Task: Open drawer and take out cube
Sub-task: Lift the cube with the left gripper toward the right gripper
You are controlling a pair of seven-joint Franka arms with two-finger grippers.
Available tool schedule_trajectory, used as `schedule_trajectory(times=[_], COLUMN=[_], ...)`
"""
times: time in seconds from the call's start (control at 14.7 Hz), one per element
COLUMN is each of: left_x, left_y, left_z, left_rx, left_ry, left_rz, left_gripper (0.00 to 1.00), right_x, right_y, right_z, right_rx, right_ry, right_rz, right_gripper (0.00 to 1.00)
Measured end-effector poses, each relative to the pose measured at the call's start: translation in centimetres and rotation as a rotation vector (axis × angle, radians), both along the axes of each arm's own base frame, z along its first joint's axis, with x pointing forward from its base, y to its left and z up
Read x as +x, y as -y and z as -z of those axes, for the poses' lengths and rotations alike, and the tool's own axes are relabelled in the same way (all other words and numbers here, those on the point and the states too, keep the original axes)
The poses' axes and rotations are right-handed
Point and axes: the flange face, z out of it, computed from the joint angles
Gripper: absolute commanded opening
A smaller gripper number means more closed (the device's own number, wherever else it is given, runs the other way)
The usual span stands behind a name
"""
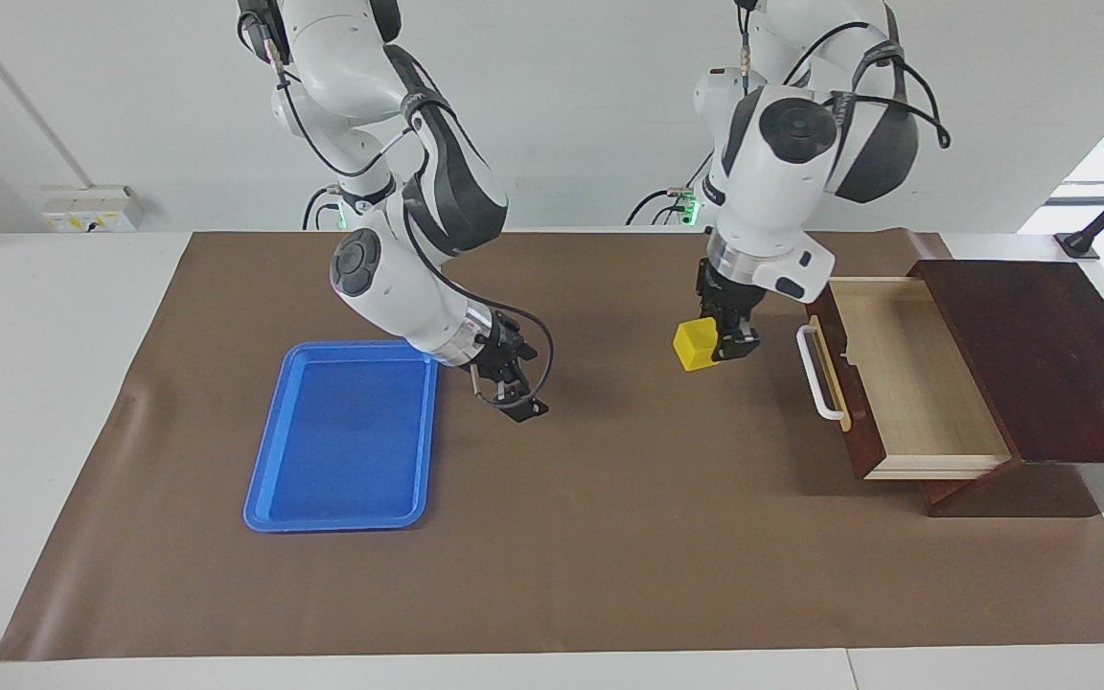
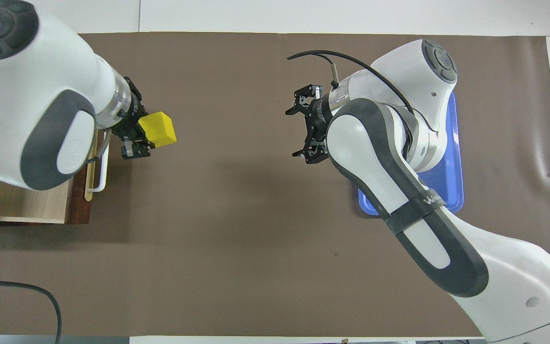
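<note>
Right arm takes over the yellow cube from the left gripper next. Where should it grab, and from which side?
Probably the free half of the cube, which sticks out of the left gripper toward the right arm's end of the table. Bring the open right gripper, now over the mat beside the blue tray, in from that end.

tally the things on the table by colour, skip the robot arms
yellow: 1, the cube
blue: 1, the tray
dark reddish-brown: 1, the drawer in its box
total: 3
</note>
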Motion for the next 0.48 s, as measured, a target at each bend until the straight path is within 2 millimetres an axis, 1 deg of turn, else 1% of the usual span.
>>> schedule_trajectory(times=[0.07, 0.2, 0.34, 0.48], left_x=[-0.3, -0.6, -0.7, -0.9], left_y=[0.9, 1.5, 1.8, 2.1], left_z=[0.9, 1.9, 2.1, 2.1], left_rx=[0.004, 0.008, 0.009, 0.01], left_ry=[0.002, 0.003, 0.006, 0.008], left_rz=[0.003, 0.014, 0.02, 0.027], left_gripper=[0.0, 0.0, 0.0, 0.0], right_x=[0.0, -0.1, -0.1, -0.5], right_y=[0.0, 0.0, -0.1, -0.9], right_z=[0.1, 0.2, 0.3, 0.3], right_rx=[0.0, -0.001, -0.002, 0.0], right_ry=[-0.001, -0.004, -0.005, -0.006], right_rz=[0.0, 0.0, -0.002, -0.015], right_gripper=[1.0, 1.0, 1.0, 1.0])
